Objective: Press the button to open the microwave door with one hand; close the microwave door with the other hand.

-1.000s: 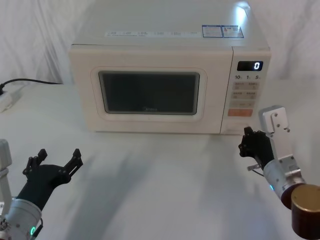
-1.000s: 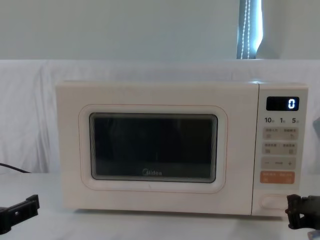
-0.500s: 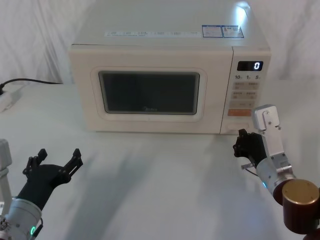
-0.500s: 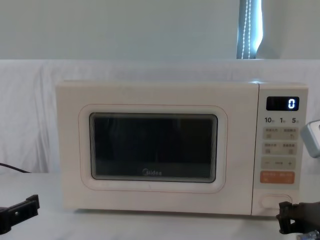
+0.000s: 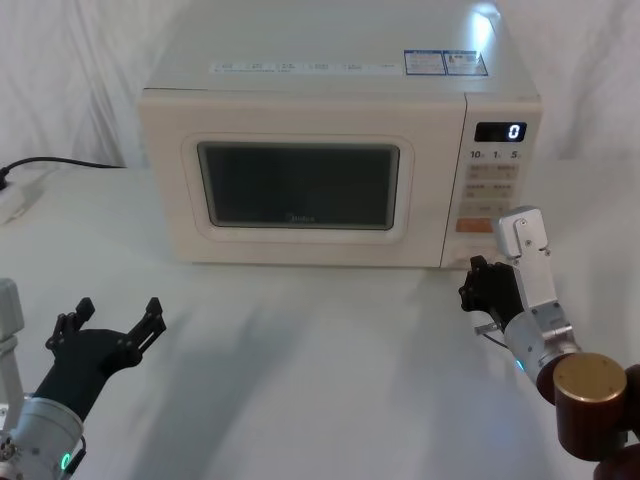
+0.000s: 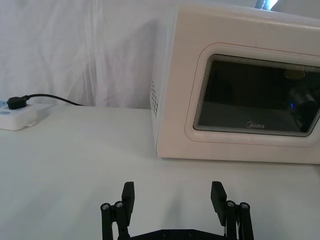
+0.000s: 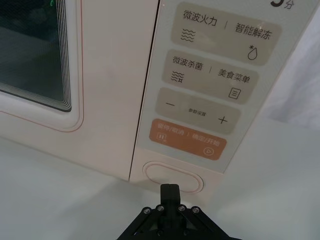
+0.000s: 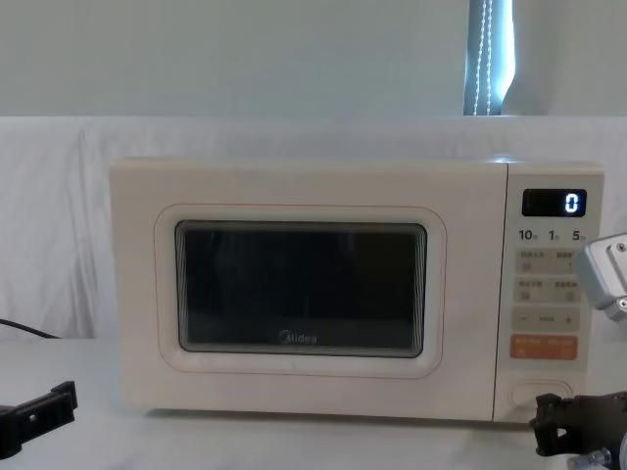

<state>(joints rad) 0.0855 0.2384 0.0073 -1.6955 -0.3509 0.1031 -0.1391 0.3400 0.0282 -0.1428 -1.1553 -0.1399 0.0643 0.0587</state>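
Button [image 7: 174,177]: wide cream pill, unlabelled, below orange key [image 7: 188,139].

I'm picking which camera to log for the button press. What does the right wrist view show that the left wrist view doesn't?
Right wrist view alone: the button just beyond the shut right gripper, below the orange key and labelled keys. Left wrist view alone: the open left gripper, the power strip and its cable. Both: the closed microwave door and the white table.
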